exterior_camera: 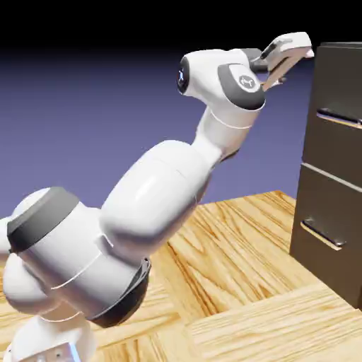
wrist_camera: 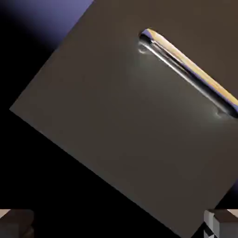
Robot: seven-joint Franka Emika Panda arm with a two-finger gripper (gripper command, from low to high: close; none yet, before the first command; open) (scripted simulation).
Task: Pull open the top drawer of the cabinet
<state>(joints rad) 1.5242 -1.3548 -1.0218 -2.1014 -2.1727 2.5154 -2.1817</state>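
In the hand view the two grey fingertips sat at the bottom corners, at about seven and five o'clock, far apart with nothing between them, so the gripper stood wide and empty. Beyond them the top drawer filled most of that view as a flat dark panel rolled on the slant, and its handle ran from about twelve towards three o'clock, well clear of the tips.

From the exterior view the arm rose from seven o'clock and carried the gripper to about one o'clock, level with the cabinet top and just short of its front. The drawer and its handle lay lower, near three o'clock, and partly cut by the frame edge. Whether the hand touched the cabinet corner was hard to tell at that angle; it looked apart.

The handle looked like a thin, stiff, polished metal bar standing proud of the front, likely slick, so the hold should be across its middle, fingers above and below. The drawer seemed rigid and probably moderately heavy, so a straight outward pull would suit.

Count: one arm, one gripper, two fingertips, one cabinet, two drawer fronts showing, the lower drawer being the second, and two handles
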